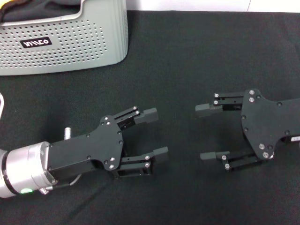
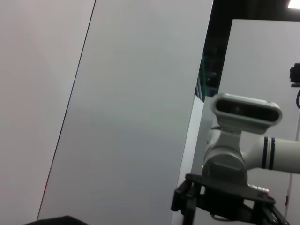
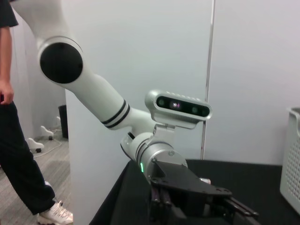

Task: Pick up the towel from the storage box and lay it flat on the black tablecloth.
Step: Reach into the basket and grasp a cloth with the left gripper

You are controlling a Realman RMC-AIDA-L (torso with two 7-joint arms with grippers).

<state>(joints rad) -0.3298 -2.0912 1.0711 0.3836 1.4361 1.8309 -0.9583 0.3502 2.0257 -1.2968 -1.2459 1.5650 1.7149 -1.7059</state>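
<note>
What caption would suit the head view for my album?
Both open claws, left claw and right claw, face each other over the black tablecloth; the storage box waits behind.

Pale wall panels (image 3: 253, 70), grey floor (image 3: 84, 187)

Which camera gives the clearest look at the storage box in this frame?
The head view: the storage box sits at the far left of the black tablecloth, showing its perforated wall and label. The right wrist view catches only a sliver of its edge. The left wrist view shows none of it.
</note>
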